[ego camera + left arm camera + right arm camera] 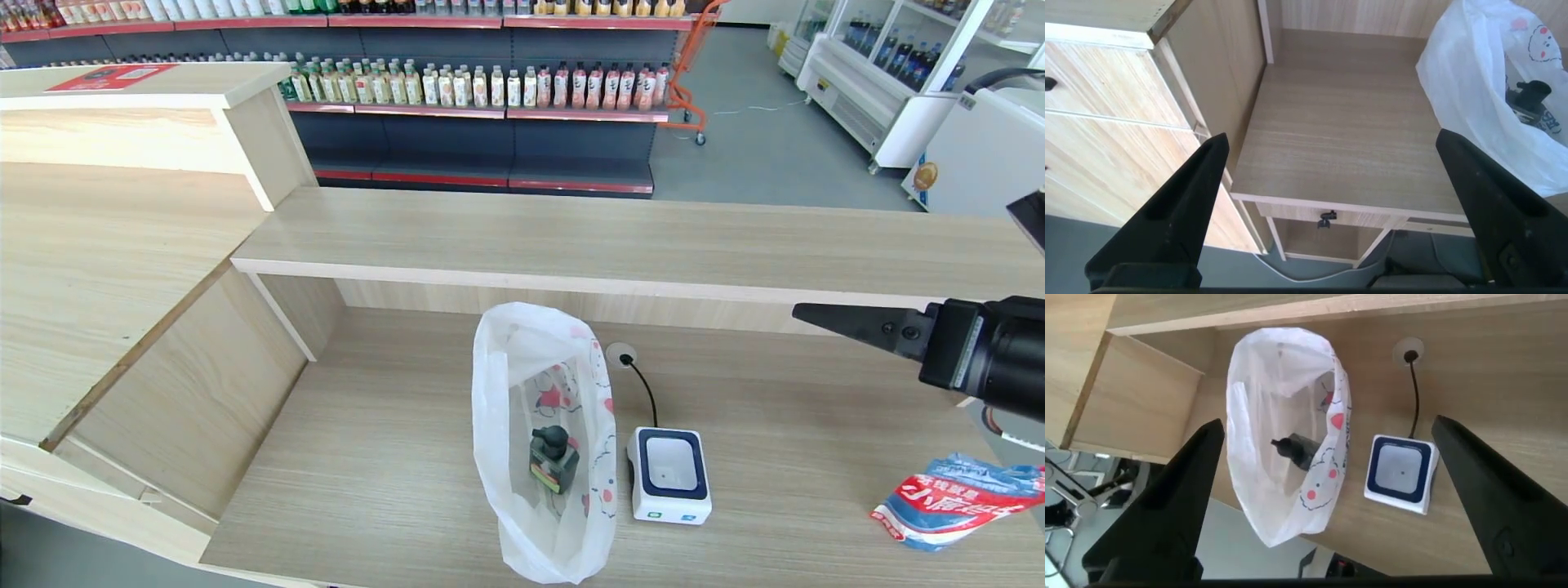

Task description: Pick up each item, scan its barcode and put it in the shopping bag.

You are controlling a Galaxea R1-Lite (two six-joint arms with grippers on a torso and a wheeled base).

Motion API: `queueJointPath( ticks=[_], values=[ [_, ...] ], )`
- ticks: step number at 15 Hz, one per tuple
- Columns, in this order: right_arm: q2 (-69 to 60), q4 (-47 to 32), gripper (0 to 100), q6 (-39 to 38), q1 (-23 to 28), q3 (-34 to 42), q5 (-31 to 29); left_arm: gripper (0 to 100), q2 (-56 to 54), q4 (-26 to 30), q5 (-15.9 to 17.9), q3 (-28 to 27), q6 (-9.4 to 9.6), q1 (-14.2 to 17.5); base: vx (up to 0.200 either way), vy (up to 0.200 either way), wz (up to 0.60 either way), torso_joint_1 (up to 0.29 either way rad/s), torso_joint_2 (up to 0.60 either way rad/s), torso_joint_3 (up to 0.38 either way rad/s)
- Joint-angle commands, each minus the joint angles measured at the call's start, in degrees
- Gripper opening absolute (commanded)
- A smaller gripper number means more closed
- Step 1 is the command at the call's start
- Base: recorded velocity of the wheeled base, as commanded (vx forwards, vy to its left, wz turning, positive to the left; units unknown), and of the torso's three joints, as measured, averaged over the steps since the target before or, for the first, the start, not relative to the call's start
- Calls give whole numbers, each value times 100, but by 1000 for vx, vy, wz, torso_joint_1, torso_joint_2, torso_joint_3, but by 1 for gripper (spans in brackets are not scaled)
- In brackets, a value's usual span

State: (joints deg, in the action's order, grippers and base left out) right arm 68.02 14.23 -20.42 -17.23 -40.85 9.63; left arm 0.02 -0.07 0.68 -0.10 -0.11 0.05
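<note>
nearest you, at the right edge of the head view, the right gripper [808, 314] hangs above the counter [367, 457] with its fingers spread wide and nothing between them. it points across toward the shopping bag [543, 441].

the blue, red and white packet [955, 498] is the item left to handle. it lies flat at the counter's right front corner, lower than the right gripper and closer to the robot than its fingertips. its long axis runs roughly side to side, tilted a little. the fingers face away from it, so you probably need to draw that arm back and down before closing across the packet's short width.

the left gripper [1333, 139] is also spread and empty. it hangs off the counter's left front corner, on the far side of the bag from the packet, so the right arm is clearly the nearer one.

the scanner [669, 474] sits face up just beside the bag, between the bag and the packet. from the packet, scanner and bag come in turn toward the robot's left. the bag stands open with a dark bottle [553, 459] already inside.

i can't tell where the packet's barcode is.
</note>
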Motion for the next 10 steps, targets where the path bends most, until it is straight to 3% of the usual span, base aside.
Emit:
queueJointPath(
  ticks=[1, 6, 10],
  values=[
    [-35, -95, 100, -6, 70, 16, -5, 100, -2, 7, 2, 1, -7, 4, -200, 0, 0, 2, 2, 7],
    [44, -254, 100, -199, 650, 104, 4, 100, -2, -1, -7, 1, -15, 4, -200, 0, 0, 4, 8, 1],
    [36, -262, 100, -445, 791, 174, -5, 100, -2, -1, 2, 1, 2, 4, 0, 0, 0, 0, 0, 0]
  ],
)
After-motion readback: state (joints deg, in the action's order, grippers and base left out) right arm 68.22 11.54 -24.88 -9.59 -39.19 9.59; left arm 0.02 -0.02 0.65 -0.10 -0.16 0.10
